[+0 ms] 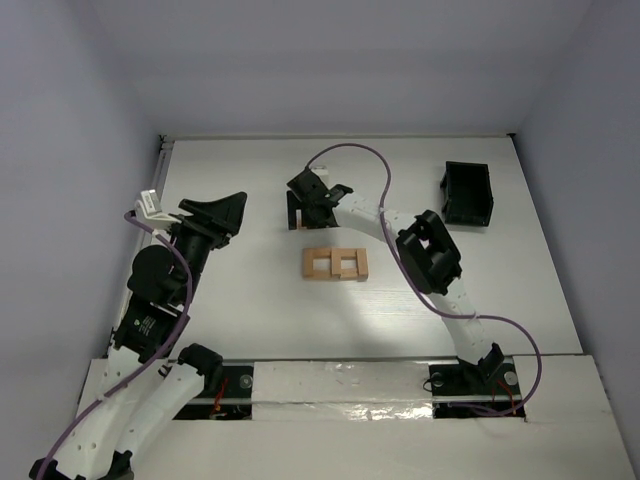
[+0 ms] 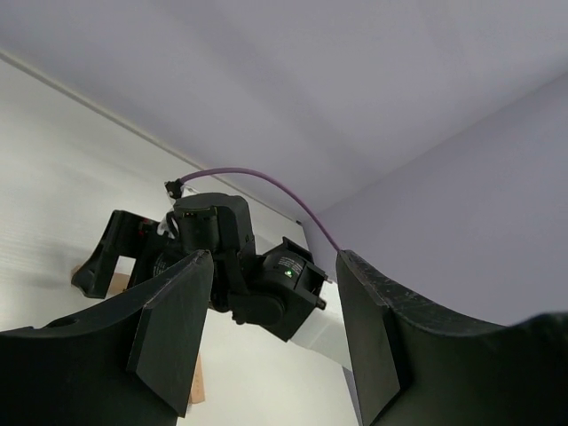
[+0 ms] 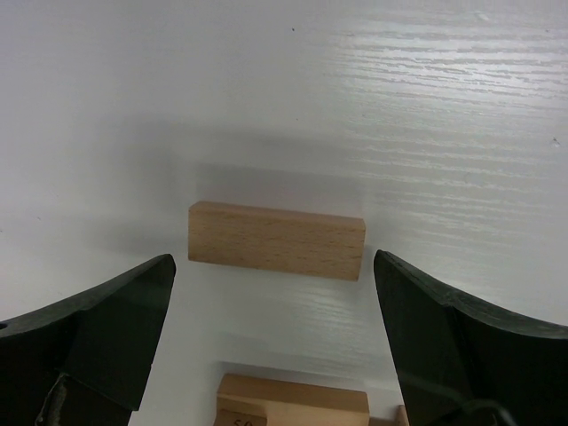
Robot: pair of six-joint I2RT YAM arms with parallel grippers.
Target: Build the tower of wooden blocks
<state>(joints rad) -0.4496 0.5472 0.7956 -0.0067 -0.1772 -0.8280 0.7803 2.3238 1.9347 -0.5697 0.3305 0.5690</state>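
A low stack of light-tan wood blocks (image 1: 336, 264) lies flat at the table's middle; its near edge shows at the bottom of the right wrist view (image 3: 293, 404). One loose wood block (image 3: 277, 240) lies just beyond it, mostly hidden under my right gripper in the top view (image 1: 300, 226). My right gripper (image 1: 312, 203) hovers over this block, open and empty, its fingers on either side of the block's ends (image 3: 273, 266). My left gripper (image 1: 226, 210) is open and empty, raised at the left, well away from the blocks (image 2: 275, 257).
A small black plastic box (image 1: 467, 193) stands at the back right. The right arm (image 2: 240, 266) fills the middle of the left wrist view. Lavender walls close the table at the back and sides.
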